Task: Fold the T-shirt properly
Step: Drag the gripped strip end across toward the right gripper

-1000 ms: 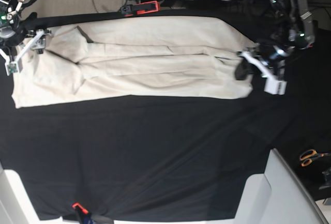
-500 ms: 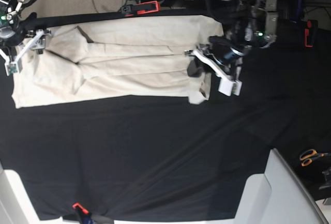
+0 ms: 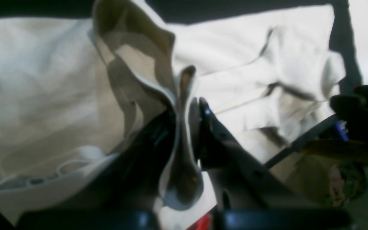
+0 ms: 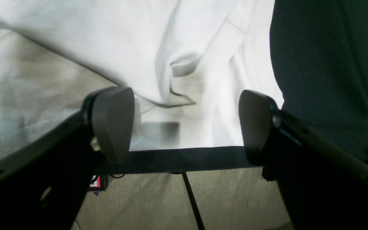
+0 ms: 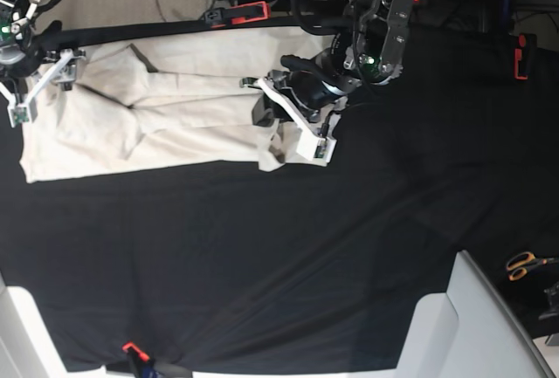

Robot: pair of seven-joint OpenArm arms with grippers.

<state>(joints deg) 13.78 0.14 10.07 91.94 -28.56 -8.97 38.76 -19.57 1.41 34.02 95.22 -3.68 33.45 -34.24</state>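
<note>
The cream short-sleeved cotton T-shirt [image 5: 148, 116] lies on the black tablecloth [image 5: 279, 256] toward ten o'clock of the base view, already narrowed into a long band. I judge the fabric light, limp and without stiffness: it drapes and creases wherever it is lifted, is not fragile, and slides readily over the cloth below.

My left gripper [image 5: 284, 125] is closed on the doubled hem edge at the band's three o'clock end. In the left wrist view the cloth [image 3: 177, 134] stands pinched between the two pads and folds over above them. My right gripper [image 4: 184, 124] stands wide apart with nothing between its pads [image 4: 112, 121], hovering over the far end of the shirt near the table edge at nine o'clock.

The best holds, in my judgement, are hems, seams and corners, where layers stack and resist slipping; a pinch in mid-panel would only raise a tent.

The long axis runs from nine o'clock to three o'clock. The sleeve folds sit toward nine o'clock, so I judge the collar end points that way.
</note>
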